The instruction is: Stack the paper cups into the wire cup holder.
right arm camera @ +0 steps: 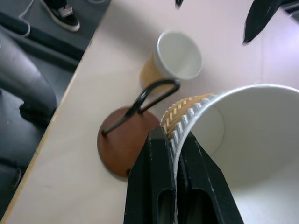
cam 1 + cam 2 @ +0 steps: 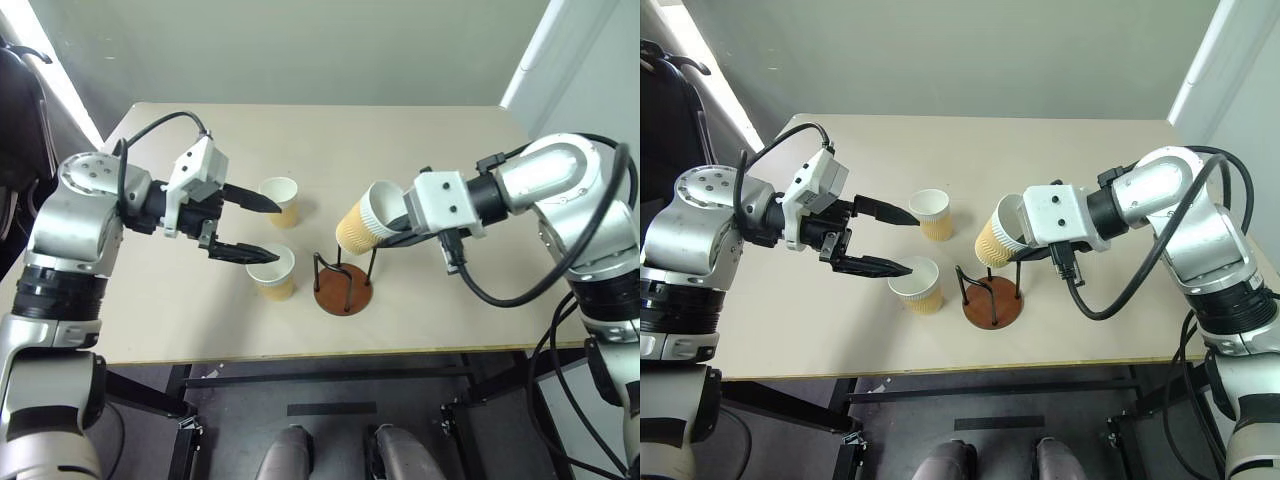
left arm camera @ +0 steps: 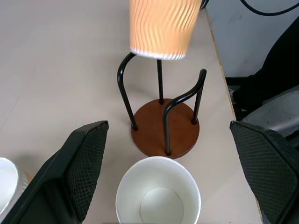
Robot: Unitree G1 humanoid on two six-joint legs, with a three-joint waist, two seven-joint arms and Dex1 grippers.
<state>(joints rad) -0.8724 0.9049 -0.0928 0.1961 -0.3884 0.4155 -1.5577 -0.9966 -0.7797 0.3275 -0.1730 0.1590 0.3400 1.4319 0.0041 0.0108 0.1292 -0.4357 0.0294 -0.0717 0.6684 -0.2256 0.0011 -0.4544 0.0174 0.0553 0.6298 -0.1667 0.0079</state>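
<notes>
My right gripper [image 2: 400,228] is shut on the rim of a tan paper cup [image 2: 362,228], one finger inside and one outside [image 1: 159,158]. The cup hangs tilted, its bottom just above the wire cup holder [image 2: 343,290], whose black hoops rise from a reddish-brown disc base. Two more paper cups stand upright on the table to the left of the holder, one near [image 2: 273,272] and one farther back [image 2: 281,200]. My left gripper [image 2: 278,233] hovers open between these two, pointing toward the holder, with the near cup [image 3: 158,196] below its fingers.
The beige table [image 2: 450,130] has its front edge just in front of the holder. A dark object [image 2: 20,110] stands off the table's left side. A shoe [image 1: 63,16] shows on the floor past the table's edge.
</notes>
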